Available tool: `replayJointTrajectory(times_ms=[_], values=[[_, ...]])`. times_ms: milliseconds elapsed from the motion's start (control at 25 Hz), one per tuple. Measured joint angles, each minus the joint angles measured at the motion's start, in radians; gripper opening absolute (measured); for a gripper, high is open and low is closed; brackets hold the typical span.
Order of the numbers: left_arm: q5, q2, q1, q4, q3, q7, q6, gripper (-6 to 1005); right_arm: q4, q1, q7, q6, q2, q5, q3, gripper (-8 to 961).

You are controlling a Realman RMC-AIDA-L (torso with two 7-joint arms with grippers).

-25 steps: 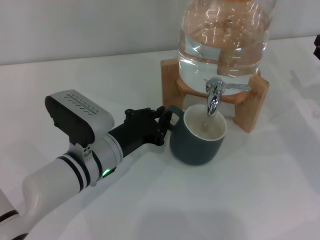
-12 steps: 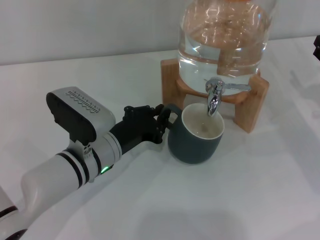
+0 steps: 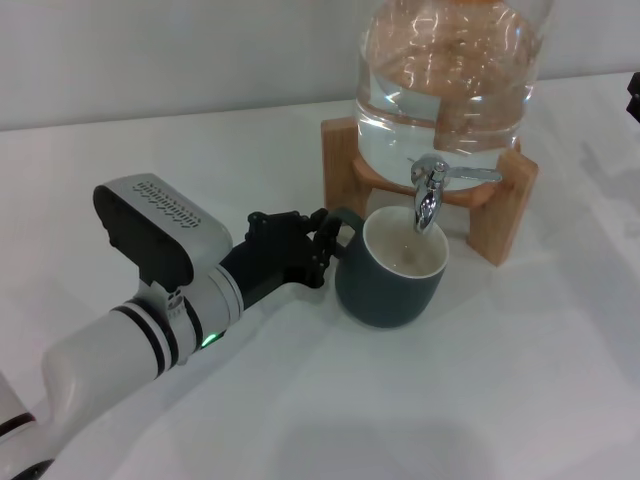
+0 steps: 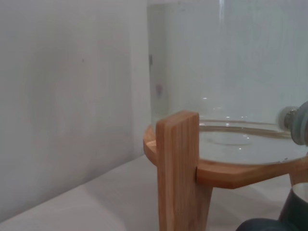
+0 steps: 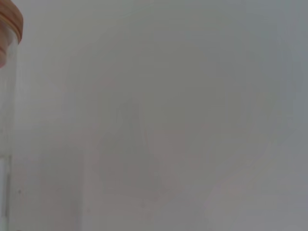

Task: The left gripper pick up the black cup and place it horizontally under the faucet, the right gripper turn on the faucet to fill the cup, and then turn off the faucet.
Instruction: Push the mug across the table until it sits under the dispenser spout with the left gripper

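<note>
The cup is held tilted to the right, with its open mouth directly under the nozzle of the faucet. So the placing step looks nearly done, and the filling step has not begun: the lever of the faucet points to the side and no water stream is visible.

The left claw lies low over the desk at the left side of the cup. Its fingers are narrowly set on the loop handle of the cup and seem to grip it, though the contact is partly hidden by the fingers themselves. The right claw shows only as a small dark piece at the right edge of the head view, well apart from the faucet; I cannot tell how it stands.

The next move, in my judgement, belongs to the left claw, which must open and let go of the handle; then the right arm must come to the lever and turn it, while the cup remains under the nozzle. The lever is small and shiny, so the fingers may slip on it.

The inside of the cup is cream-white and appears empty. The glass jar sits on a wooden stand behind the cup and holds clear water; in the left wrist view the bottom rim of the jar is seen on the stand.
</note>
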Motion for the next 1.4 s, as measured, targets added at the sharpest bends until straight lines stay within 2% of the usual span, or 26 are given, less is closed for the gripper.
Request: replayJointTrajectory(times_ms=[520, 840, 1400], values=[[-0.009, 0.000, 0.014, 0.001, -0.006, -0.003, 0.000, 125, 0.004, 0.001, 0.000, 0.000, 0.000, 0.000, 0.000, 838], [-0.009, 0.000, 0.014, 0.001, -0.003, -0.005, 0.000, 231, 0.005, 0.002, 0.000, 0.000, 0.000, 0.000, 0.001, 838], [-0.022, -0.004, 0.006, 0.010, -0.005, -0.010, -0.001, 295, 0.005, 0.002, 0.000, 0.010, 0.000, 0.000, 0.000, 837]])
